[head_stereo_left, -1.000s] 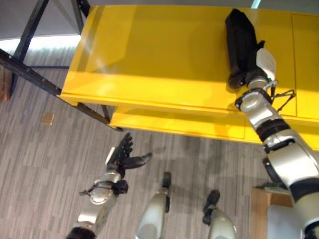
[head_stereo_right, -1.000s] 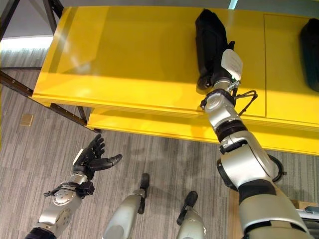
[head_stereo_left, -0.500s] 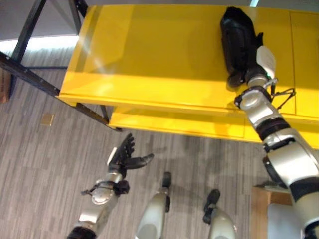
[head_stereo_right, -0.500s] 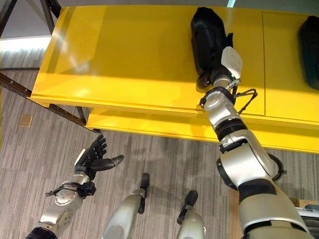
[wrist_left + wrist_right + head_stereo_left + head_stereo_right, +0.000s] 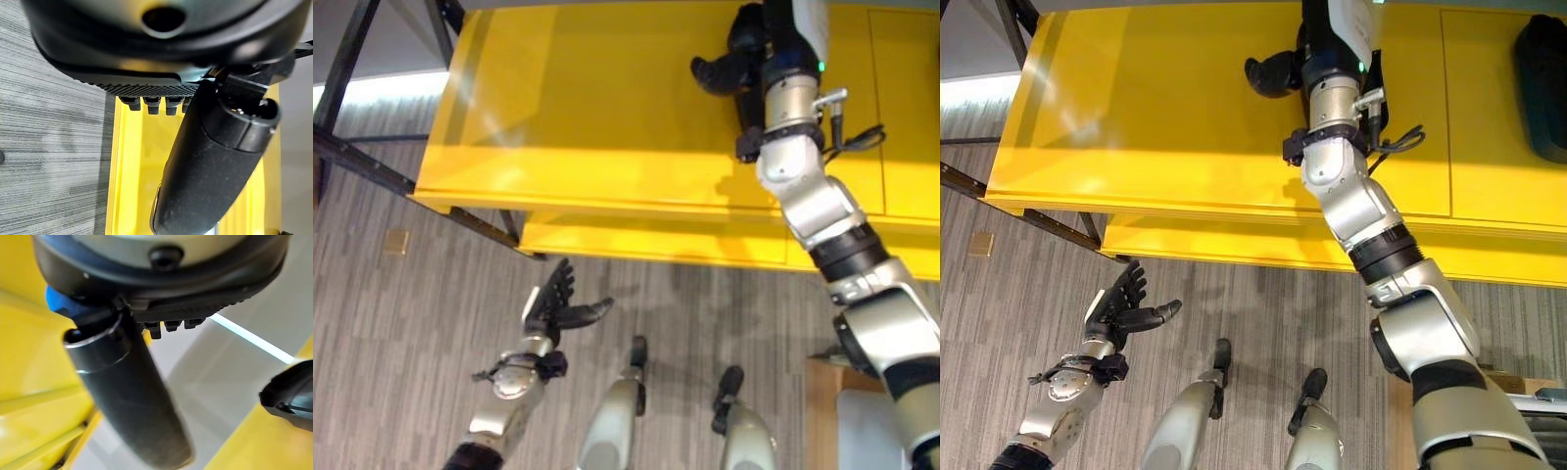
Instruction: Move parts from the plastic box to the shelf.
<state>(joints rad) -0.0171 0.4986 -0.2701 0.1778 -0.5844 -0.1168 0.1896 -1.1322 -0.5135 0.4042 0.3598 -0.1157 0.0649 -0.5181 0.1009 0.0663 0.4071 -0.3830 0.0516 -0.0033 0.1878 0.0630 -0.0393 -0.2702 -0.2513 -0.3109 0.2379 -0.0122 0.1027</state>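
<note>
Where the dark metal frame [image 5: 367, 157] crosses the far left, one small tan square [image 5: 396, 241] lies on the grey striped floor [image 5: 391, 352]. Just right of it and low in the head views, the left hand [image 5: 553, 308] hangs above that floor with its fingers spread straight and its thumb out, holding nothing; its wrist view shows the straight thumb against the yellow shelf edge.

Further right stands one yellow shelf [image 5: 587, 117] with two tiers in view: the broad top surface and a lower tier [image 5: 636, 240] jutting out beneath it. The right arm reaches up over the top surface, and the right hand [image 5: 764, 49] sits at the shelf's far side, thumb [image 5: 1268, 73] sticking out sideways and grasping nothing, fingers relaxed. A dark strip shows just beside its wrist; whether that is a part cannot be told.

At the far right, one black part [image 5: 1540, 83] lies flat on the top surface, well apart from the right hand. The right wrist view also shows one black part [image 5: 288, 396] on yellow.
</note>
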